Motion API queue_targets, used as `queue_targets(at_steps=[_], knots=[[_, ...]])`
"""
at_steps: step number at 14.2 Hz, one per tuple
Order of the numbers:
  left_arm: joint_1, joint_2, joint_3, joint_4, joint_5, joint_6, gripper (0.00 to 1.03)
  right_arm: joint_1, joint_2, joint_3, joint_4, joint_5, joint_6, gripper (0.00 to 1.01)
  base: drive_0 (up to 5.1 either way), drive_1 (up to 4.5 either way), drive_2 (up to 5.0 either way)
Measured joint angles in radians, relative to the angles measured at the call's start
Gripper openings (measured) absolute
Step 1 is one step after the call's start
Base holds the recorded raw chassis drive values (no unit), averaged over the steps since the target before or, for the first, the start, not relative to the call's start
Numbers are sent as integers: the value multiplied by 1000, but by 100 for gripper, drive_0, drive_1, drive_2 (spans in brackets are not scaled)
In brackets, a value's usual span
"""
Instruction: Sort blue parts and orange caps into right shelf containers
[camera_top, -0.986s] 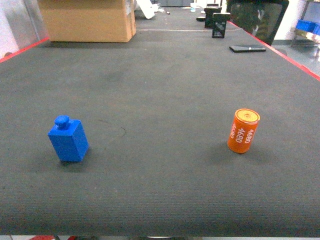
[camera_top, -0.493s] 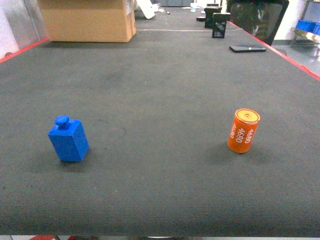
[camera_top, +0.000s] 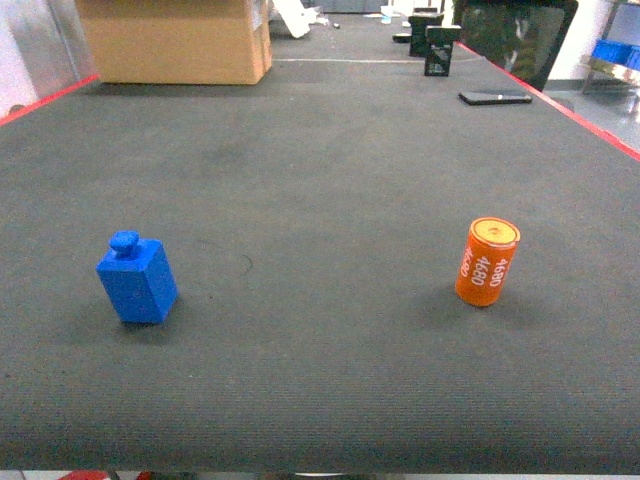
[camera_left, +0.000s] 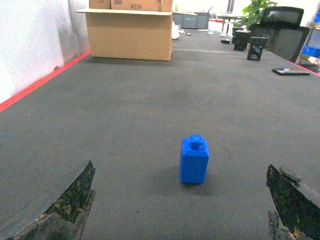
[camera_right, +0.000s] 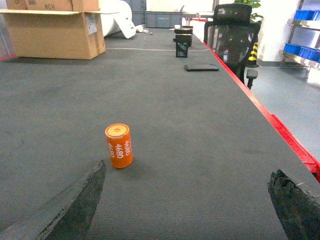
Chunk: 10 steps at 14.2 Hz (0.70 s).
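A small blue part (camera_top: 138, 282) with a round knob on top stands upright on the dark mat at the left. It sits just ahead of my left gripper (camera_left: 180, 167), between the lines of its wide-open fingers (camera_left: 75, 195), and nothing touches it. An orange cap (camera_top: 487, 262) printed 4680 stands upright at the right. In the right wrist view the orange cap (camera_right: 119, 146) is ahead of and left of my open right gripper (camera_right: 188, 167), near its left finger. Blue crates (camera_right: 300, 50) sit on a shelf far right. Neither gripper shows in the head view.
A cardboard box (camera_top: 175, 40) stands at the far left of the table. A phone (camera_top: 495, 97) and small black objects (camera_top: 438, 50) lie far back right. An office chair (camera_right: 232, 25) stands beyond the table's red right edge (camera_right: 280, 130).
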Motion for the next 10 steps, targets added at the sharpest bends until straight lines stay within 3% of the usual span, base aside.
queue_targets(at_steps=[5,6,7,8,9,10], knots=[[-1,0,0,-2,-5,0,98,0,0,0,0,0,0,98,0,0,0],[-102,74,6,23,-203,8,98,85,58,8,-8,185,1,98,0,0,0],[-219,229,7,156,-360,21,98,208,200,9,80,372,11,98,0,0,0],[-243,395,8,326,-438,28,98,275,336,10,234,485,39,98,0,0,0],[-226,608,40,542,-436,33,98,295,521,36,428,497,64,98,0,0,0],[-210,840,117,767,-389,32,98,295,741,94,631,449,71,98,0,0,0]])
